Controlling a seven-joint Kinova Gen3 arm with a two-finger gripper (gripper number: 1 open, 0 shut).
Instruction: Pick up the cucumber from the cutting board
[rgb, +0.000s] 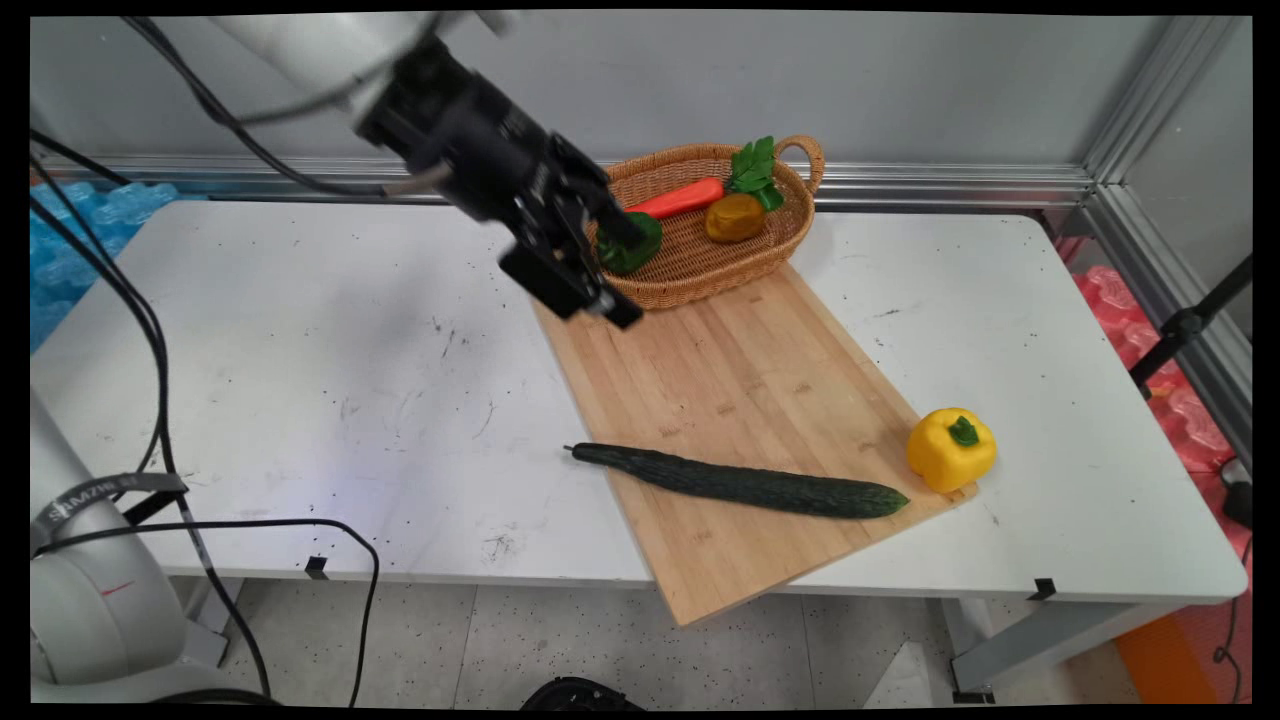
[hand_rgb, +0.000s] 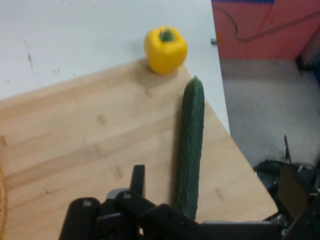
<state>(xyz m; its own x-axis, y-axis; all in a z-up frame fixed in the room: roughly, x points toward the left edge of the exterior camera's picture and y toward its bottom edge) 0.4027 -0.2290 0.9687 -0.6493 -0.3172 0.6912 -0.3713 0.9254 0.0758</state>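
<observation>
Main view, upper centre: my pincer (rgb: 632, 277) hangs above the far end of the board (rgb: 740, 380), just beside the basket (rgb: 700, 152), empty, its two prongs apart. The arm slants down from the upper left, wrist tilted toward the frame's lower right. Nearest is a green vegetable (rgb: 632, 252) in the basket, beside a carrot (rgb: 680, 198). Cucumber (rgb: 745, 483) and pepper (rgb: 950, 450) lie well apart from me, at lower right on the table (rgb: 300, 350).

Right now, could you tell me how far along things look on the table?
In the basket: a carrot, a brownish-yellow piece, a dark green one. The gripper hangs over the cutting board beside the basket, with nothing visibly held. Outside it: the cucumber across the board's near end, the yellow pepper at its corner.
</observation>
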